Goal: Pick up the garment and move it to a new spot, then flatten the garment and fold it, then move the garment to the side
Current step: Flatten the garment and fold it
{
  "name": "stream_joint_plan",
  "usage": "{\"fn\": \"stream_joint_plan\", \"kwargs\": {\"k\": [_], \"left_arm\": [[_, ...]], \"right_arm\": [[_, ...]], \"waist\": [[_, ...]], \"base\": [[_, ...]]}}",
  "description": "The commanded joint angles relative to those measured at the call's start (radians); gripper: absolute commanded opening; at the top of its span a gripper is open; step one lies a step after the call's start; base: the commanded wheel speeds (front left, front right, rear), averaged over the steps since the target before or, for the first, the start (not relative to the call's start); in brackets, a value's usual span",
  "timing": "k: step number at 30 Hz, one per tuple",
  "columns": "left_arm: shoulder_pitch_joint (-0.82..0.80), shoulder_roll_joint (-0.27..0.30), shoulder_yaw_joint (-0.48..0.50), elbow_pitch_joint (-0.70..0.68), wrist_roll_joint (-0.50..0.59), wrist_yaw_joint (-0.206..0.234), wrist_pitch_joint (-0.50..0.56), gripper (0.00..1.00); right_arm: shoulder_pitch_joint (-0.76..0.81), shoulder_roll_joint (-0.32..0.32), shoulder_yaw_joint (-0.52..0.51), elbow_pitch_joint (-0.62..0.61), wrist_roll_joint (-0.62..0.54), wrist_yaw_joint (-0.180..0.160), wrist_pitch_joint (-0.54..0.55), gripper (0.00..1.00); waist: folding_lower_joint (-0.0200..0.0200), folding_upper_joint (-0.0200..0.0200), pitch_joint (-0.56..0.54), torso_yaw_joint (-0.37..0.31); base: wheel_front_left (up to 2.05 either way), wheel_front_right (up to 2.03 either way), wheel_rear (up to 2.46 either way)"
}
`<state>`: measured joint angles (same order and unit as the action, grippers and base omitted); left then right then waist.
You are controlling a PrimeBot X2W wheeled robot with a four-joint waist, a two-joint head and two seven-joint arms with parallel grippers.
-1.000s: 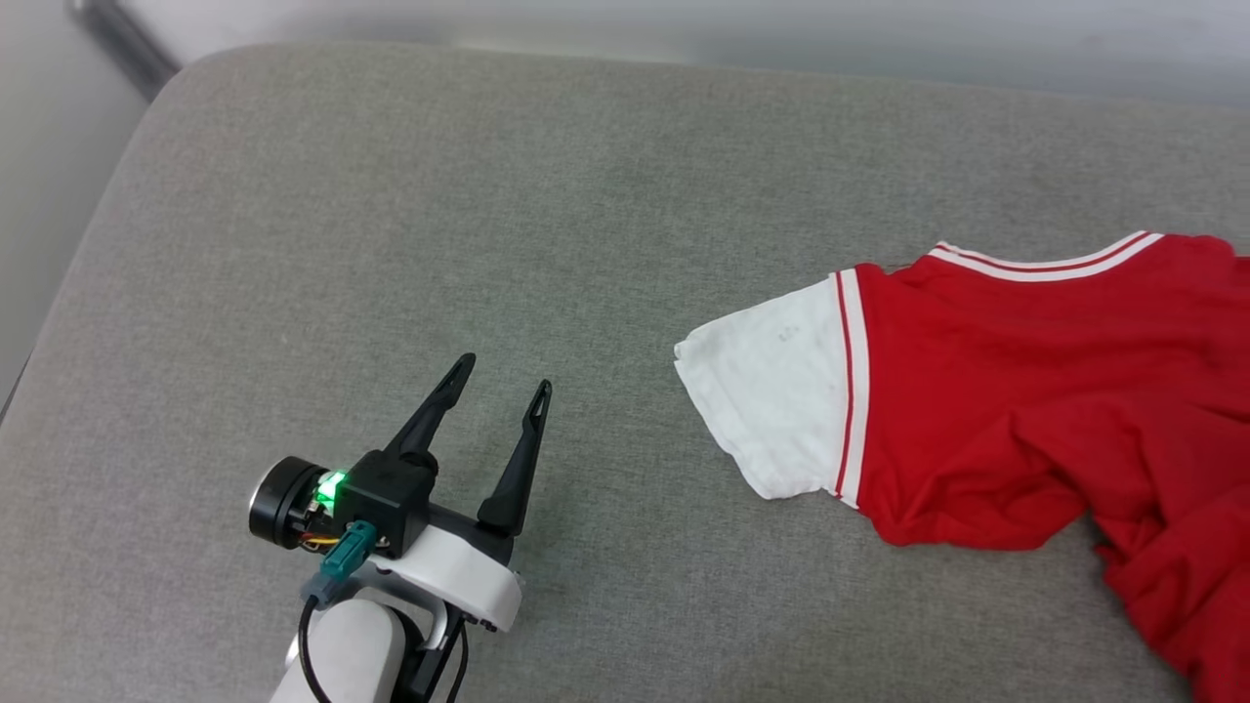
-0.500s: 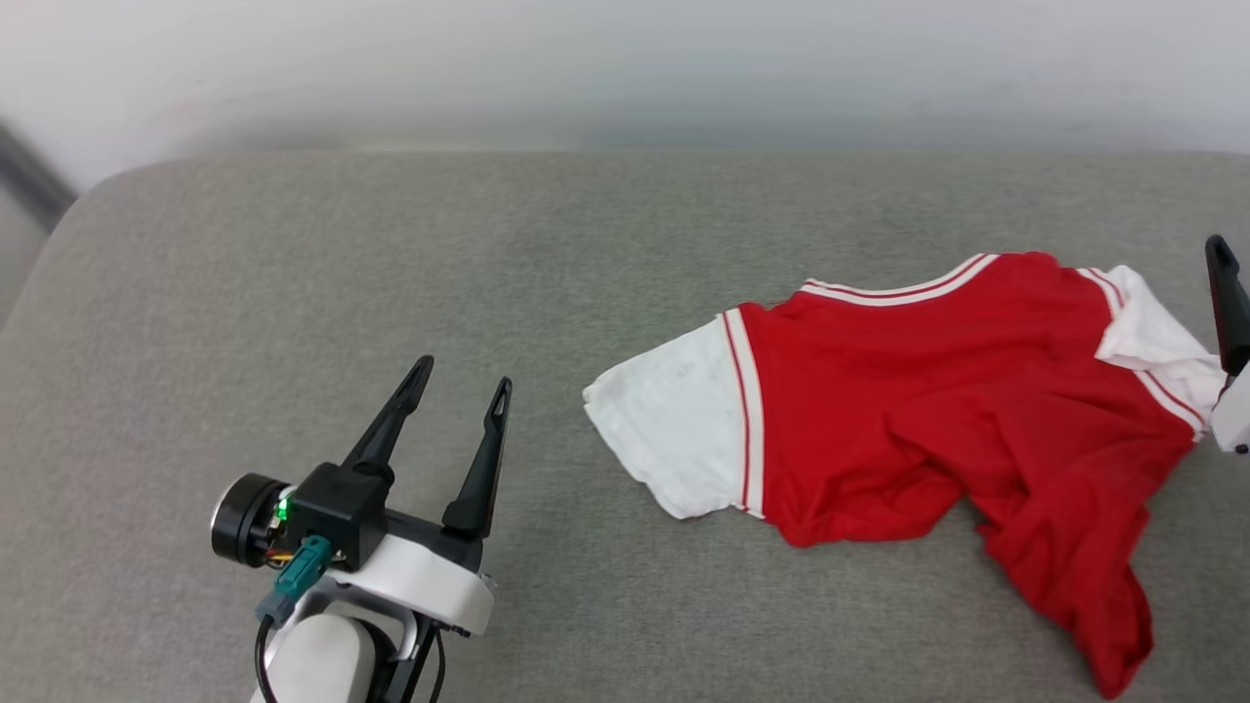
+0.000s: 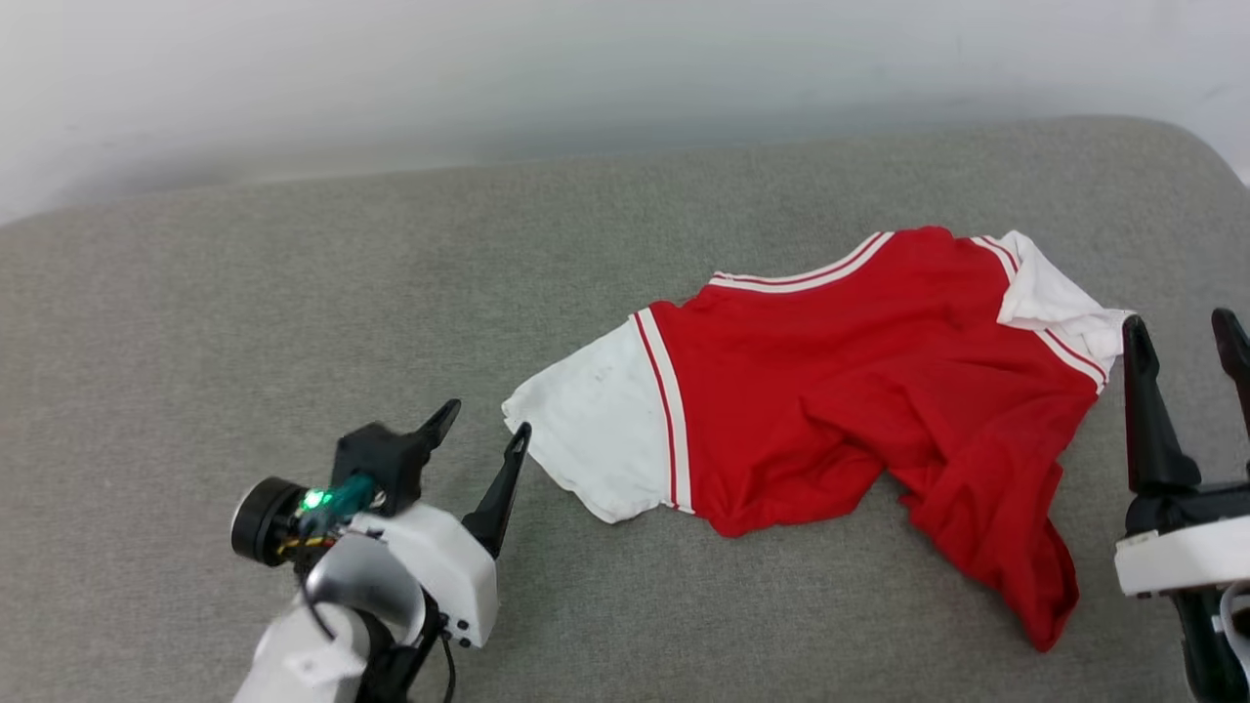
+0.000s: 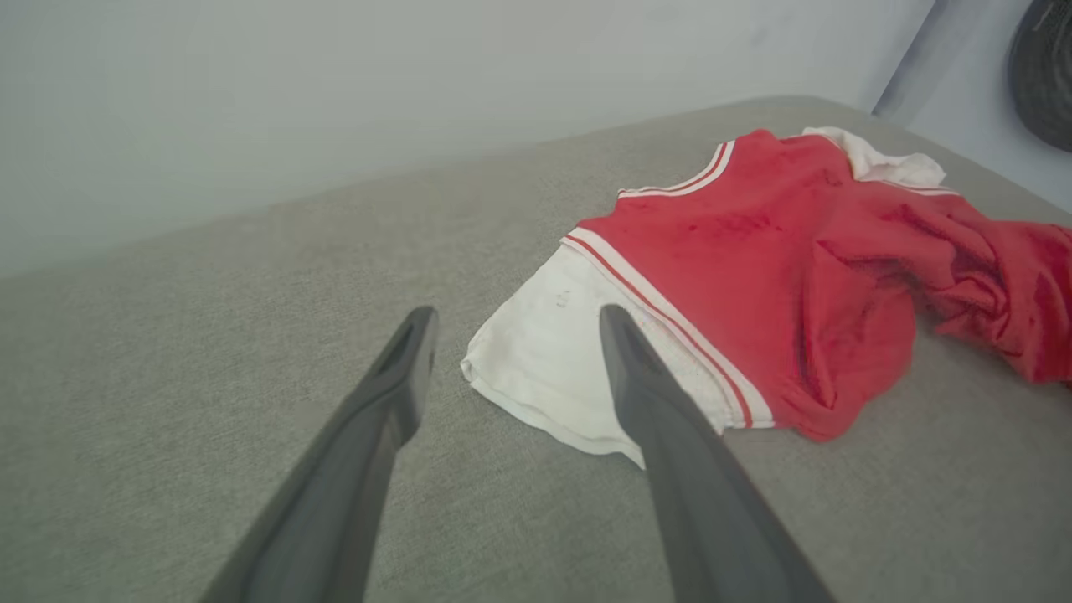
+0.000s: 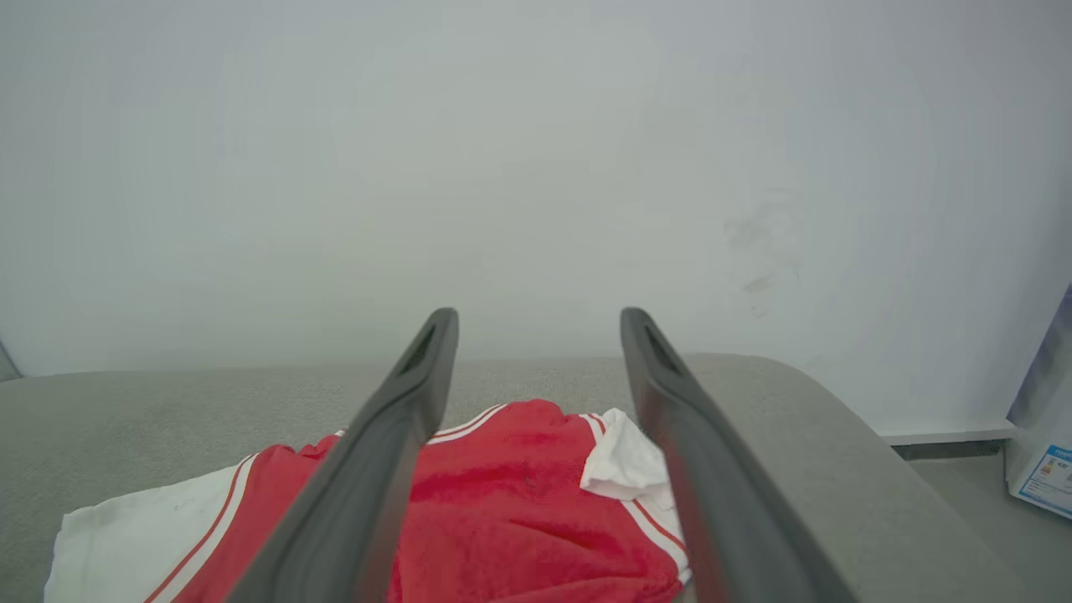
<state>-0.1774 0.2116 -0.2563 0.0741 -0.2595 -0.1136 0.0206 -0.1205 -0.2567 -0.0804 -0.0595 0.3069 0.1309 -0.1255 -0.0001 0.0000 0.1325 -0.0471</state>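
Observation:
The garment (image 3: 859, 391), a red jersey with white sleeves and striped trim, lies crumpled on the grey cushion (image 3: 293, 293). My left gripper (image 3: 483, 427) is open, just left of the near white sleeve (image 3: 586, 439), holding nothing. In the left wrist view the left gripper (image 4: 517, 314) points at that sleeve (image 4: 544, 360), whose edge lies between the fingertips' lines. My right gripper (image 3: 1179, 327) stands open at the garment's right end, beside the other white sleeve (image 3: 1050, 298). From the right wrist the right gripper (image 5: 540, 314) looks over the garment (image 5: 511, 511), apart from it.
A pale wall (image 3: 586, 78) runs along the cushion's far edge. The cushion's rounded right corner (image 5: 804, 394) drops to the floor, where a small box (image 5: 1043, 469) stands. A dark round object (image 4: 1043, 67) shows beyond the cushion in the left wrist view.
The head camera has swung right, bringing the whole garment and my right gripper into the picture. My left gripper has turned and closed in on the near white sleeve. The garment lies as before.

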Motion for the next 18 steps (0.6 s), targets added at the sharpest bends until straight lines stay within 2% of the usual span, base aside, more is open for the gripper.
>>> {"fn": "stream_joint_plan", "kwargs": {"k": [1,5,8,13,18], "left_arm": [[-0.033,0.025,-0.014,0.007,0.009,-0.002,0.084,1.00],[-0.113,0.044,-0.031,0.033,-0.004,-0.002,0.287,1.00],[-0.176,0.061,-0.045,0.065,0.006,-0.004,0.388,1.00],[-0.255,0.063,-0.052,0.144,0.004,-0.001,0.464,1.00],[-0.301,0.056,-0.060,0.236,0.010,0.008,0.469,1.00]], "right_arm": [[0.027,0.016,-0.005,-0.020,-0.005,0.000,-0.011,1.00],[0.052,0.035,-0.002,-0.042,-0.012,0.000,-0.023,1.00],[0.046,0.035,0.008,-0.039,-0.013,0.000,-0.031,1.00],[0.018,0.032,0.028,-0.026,-0.011,0.000,-0.043,1.00],[0.010,0.028,0.043,-0.007,-0.014,0.000,-0.055,1.00]], "waist": [[0.0001,0.0000,0.026,-0.015],[0.0001,0.0000,0.067,-0.033],[0.0001,0.0000,0.098,-0.046],[0.0001,0.0000,0.142,-0.062],[0.0001,0.0000,0.174,-0.066]], "base": [[0.00,0.00,0.00],[0.00,0.00,0.00],[0.00,0.00,0.00],[0.00,0.00,0.00],[0.00,0.00,0.00]]}}
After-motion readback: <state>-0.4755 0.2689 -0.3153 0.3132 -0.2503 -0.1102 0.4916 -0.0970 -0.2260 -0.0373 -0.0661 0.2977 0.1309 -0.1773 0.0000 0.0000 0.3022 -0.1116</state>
